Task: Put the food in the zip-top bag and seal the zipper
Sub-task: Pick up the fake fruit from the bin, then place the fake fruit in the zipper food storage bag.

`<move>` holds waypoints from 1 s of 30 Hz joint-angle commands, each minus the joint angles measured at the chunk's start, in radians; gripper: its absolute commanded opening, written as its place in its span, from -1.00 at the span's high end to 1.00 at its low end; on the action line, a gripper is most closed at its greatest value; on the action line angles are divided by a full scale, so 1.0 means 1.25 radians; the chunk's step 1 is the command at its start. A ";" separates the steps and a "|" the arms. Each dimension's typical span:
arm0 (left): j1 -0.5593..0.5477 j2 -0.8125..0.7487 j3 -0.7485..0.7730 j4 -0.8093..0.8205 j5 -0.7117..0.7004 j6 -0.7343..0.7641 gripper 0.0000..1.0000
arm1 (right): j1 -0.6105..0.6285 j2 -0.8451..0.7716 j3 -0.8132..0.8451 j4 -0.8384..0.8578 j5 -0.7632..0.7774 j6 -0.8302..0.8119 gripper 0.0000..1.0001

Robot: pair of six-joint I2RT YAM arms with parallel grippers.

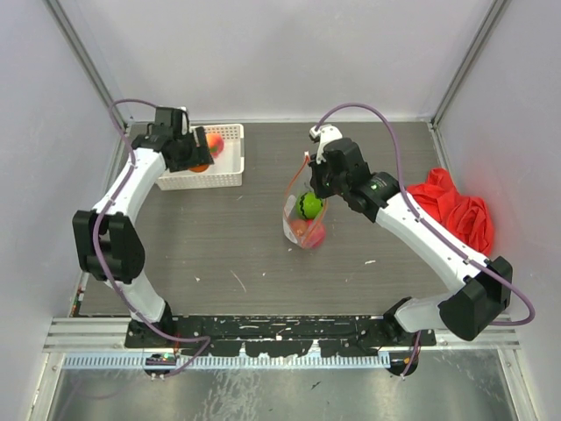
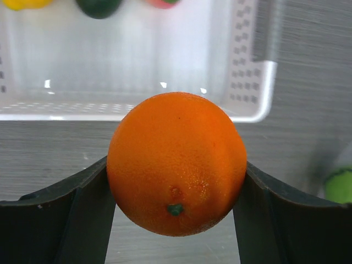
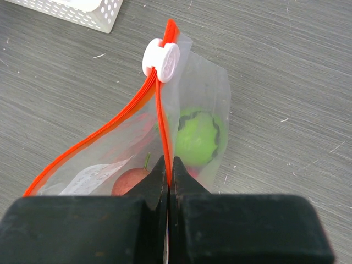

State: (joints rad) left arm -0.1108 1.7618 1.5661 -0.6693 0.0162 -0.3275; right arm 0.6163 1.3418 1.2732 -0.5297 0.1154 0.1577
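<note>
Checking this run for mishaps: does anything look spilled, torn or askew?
Nothing stands out. The orange sits squarely in the left end effector; the right end effector pinches the rim of the open bag, fruit inside.

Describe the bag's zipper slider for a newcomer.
Over the grey table, the right end effector pinches a clear plastic zip-top bag by its orange-red zipper strip. The small white plastic slider sits at the strip's far end, the only white piece on it.
</note>
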 commanded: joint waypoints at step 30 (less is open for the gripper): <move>-0.422 -0.511 -0.309 0.440 0.155 -0.097 0.04 | 0.004 0.015 0.063 -0.001 0.024 0.036 0.99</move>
State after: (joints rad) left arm -0.5926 1.1587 1.2011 -0.3000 0.1913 -0.4416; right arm 0.6163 1.3621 1.2999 -0.5552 0.1375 0.1898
